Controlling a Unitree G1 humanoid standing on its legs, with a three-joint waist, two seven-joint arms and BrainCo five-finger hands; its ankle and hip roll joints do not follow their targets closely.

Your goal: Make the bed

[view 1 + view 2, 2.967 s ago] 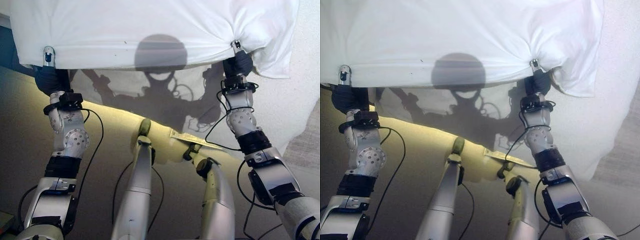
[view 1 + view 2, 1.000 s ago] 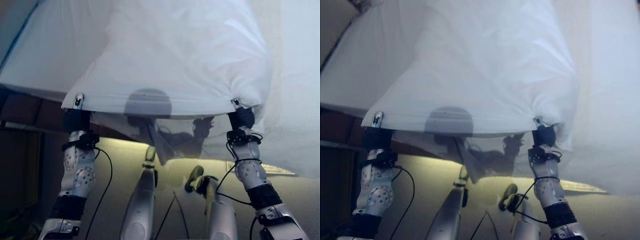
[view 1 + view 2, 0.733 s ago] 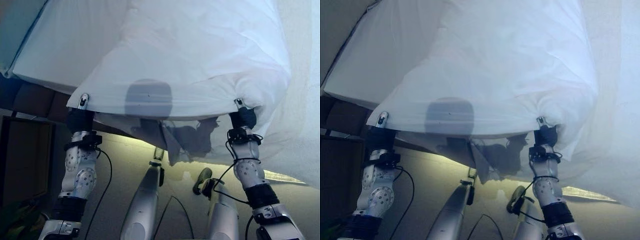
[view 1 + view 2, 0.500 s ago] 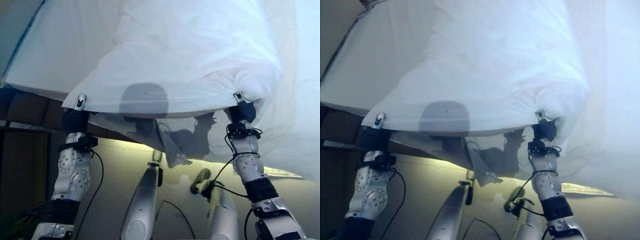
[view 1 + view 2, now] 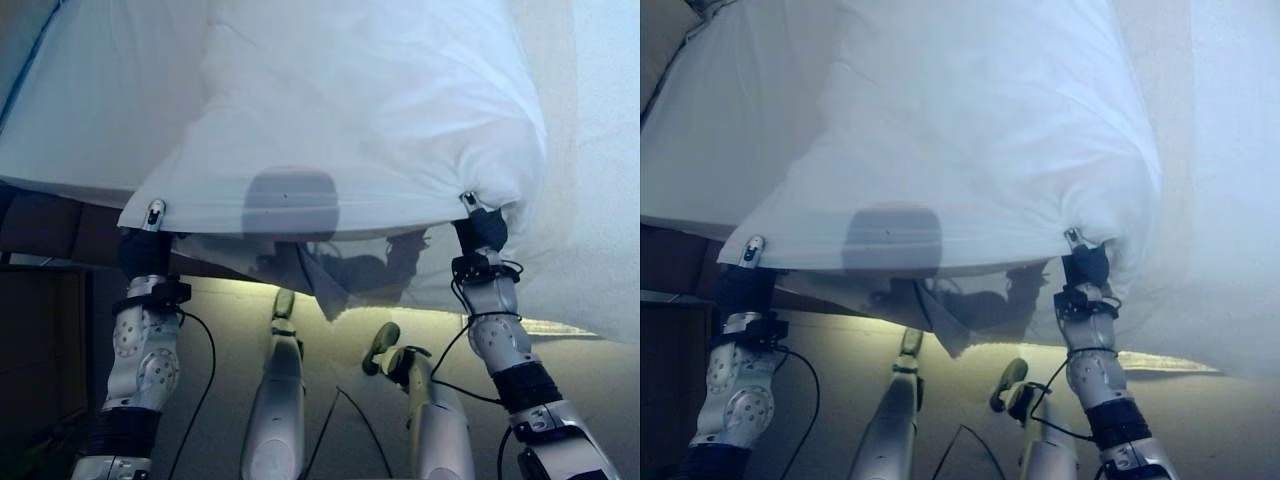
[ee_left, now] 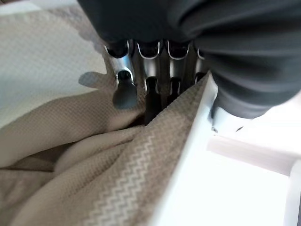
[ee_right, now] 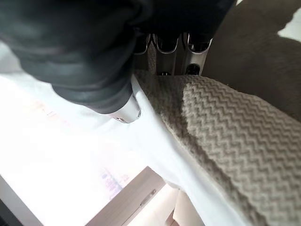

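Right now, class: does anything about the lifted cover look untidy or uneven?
Yes. The white cover bunches into a puckered knot at the right hand, while its edge by the left hand is flat; a loose fold dangles below the middle.

Dark brown furniture panel [image 5: 45, 225] at the left, pale floor [image 5: 225, 330] beneath.

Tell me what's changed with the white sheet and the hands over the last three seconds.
The white sheet has billowed: three seconds ago it hung flat from its held edge, now it swells upward and away over the bed. The view has shifted too, so the camera moved. Unchanged: the left hand and right hand stay shut on the sheet's near edge, one at each end.
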